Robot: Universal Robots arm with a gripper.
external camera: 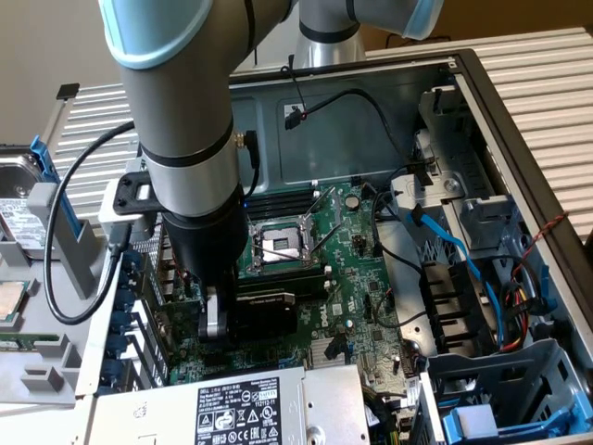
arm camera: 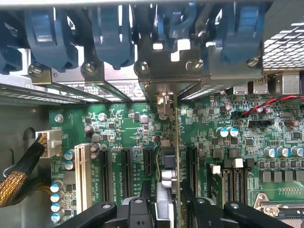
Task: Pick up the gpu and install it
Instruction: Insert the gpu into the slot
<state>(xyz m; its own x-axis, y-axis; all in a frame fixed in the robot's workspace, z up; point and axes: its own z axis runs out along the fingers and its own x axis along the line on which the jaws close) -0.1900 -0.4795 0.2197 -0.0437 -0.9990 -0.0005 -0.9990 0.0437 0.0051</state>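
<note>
The gpu [external camera: 266, 311] stands on edge in a slot of the green motherboard [external camera: 357, 250], low in the open case, its black block facing the exterior view's right. My gripper [external camera: 243, 324] reaches down onto it from above. In the wrist view the gpu [arm camera: 167, 178] shows edge-on, running from its metal bracket [arm camera: 171, 71] at the case's rear wall back to between my fingers [arm camera: 140, 211]. The gripper [arm camera: 168, 211] straddles the card with a thin dark gap on each side, so it is slightly open and not clamping it.
A power supply [external camera: 250, 413] with a white label lies just in front of the card. Blue slot retainers [arm camera: 109, 33] line the rear wall. The CPU socket [external camera: 281, 243], loose cables [external camera: 445, 241], a braided cable [arm camera: 14, 180] and a drive cage [external camera: 500, 389] crowd the case.
</note>
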